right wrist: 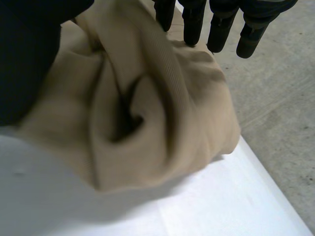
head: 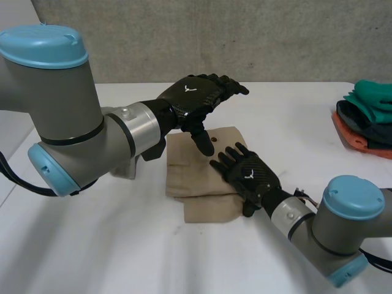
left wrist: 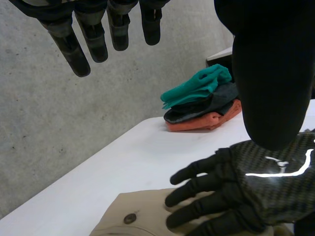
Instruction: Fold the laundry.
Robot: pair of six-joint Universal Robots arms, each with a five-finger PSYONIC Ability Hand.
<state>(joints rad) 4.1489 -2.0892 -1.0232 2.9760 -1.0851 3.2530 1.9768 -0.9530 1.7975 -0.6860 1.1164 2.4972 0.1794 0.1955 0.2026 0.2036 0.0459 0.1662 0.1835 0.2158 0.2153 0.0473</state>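
White table (head: pixel 92 245) at a grey wall; the folded beige cloth (head: pixel 187 165) lies under the right hand (head: pixel 248 174), whose straight fingers rest flat on it; the left hand (head: pixel 199 95) hangs above the cloth, fingers relaxed, holding nothing; a pile of clothes (head: pixel 367 119) sits well beyond both hands.

White table (head: pixel 92 245) bears folded beige garment (head: pixel 197 205) and clothes pile (head: pixel 367 116).

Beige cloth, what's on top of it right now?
The right hand lies flat on the beige cloth, fingers straight. The left hand hangs open above it. A small button shows; whatever is under the palm is hidden.
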